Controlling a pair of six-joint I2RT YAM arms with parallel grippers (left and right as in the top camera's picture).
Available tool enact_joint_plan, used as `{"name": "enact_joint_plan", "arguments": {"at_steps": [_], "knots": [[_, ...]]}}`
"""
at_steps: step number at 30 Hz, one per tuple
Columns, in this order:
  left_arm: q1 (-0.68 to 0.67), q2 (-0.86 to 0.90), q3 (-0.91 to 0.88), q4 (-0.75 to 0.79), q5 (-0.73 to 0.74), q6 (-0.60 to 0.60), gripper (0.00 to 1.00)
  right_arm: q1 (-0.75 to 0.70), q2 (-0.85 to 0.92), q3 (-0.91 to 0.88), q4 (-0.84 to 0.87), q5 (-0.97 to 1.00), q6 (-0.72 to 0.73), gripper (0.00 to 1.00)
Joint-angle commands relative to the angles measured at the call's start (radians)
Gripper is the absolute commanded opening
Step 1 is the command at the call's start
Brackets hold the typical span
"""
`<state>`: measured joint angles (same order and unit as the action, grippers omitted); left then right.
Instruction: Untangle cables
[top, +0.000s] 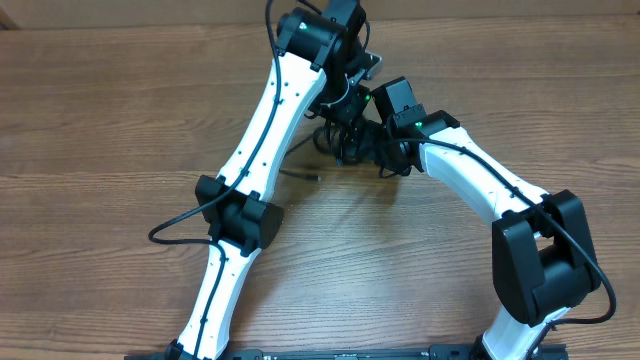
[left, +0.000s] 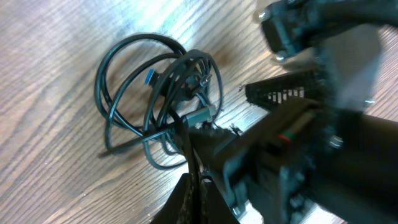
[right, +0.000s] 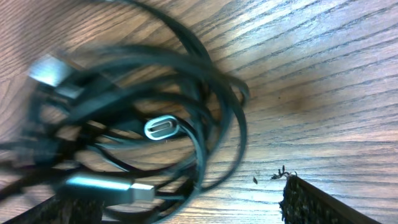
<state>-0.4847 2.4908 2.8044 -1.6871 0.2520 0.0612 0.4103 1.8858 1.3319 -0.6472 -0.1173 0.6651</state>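
The cables (top: 343, 146) are thin black cords wound into one small tangled bundle on the wooden table, between the two grippers. In the left wrist view the bundle (left: 155, 93) lies in loops, and my left gripper (left: 194, 190) is shut on one strand that rises from it. My left gripper (top: 347, 105) is raised above the bundle. My right gripper (top: 385, 152) is at the bundle's right side. In the right wrist view its fingers (right: 180, 199) are wide open astride the cables (right: 205, 106). An oval plug end (right: 160, 129) and a silver plug (right: 109, 186) show there.
A loose strand end (top: 303, 173) trails left of the bundle on the table (top: 120, 120). The two white arms come close together above the bundle. The right gripper's black body (left: 292, 143) fills the right of the left wrist view.
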Motion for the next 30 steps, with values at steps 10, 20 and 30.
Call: {"name": "enact_joint_plan", "arguments": {"at_steps": [10,20,30], "knots": [[0.002,-0.283,0.054,-0.002,0.063,-0.11,0.04,-0.002,-0.022,-0.003,-0.011,0.103,-0.008,0.9],[0.002,-0.449,0.054,-0.002,0.051,-0.11,0.04,-0.002,-0.022,-0.003,-0.019,0.123,-0.006,0.9],[0.014,-0.449,-0.051,-0.002,-0.323,-0.389,0.08,-0.002,-0.023,0.0,0.003,-0.134,-0.135,0.93]]}}
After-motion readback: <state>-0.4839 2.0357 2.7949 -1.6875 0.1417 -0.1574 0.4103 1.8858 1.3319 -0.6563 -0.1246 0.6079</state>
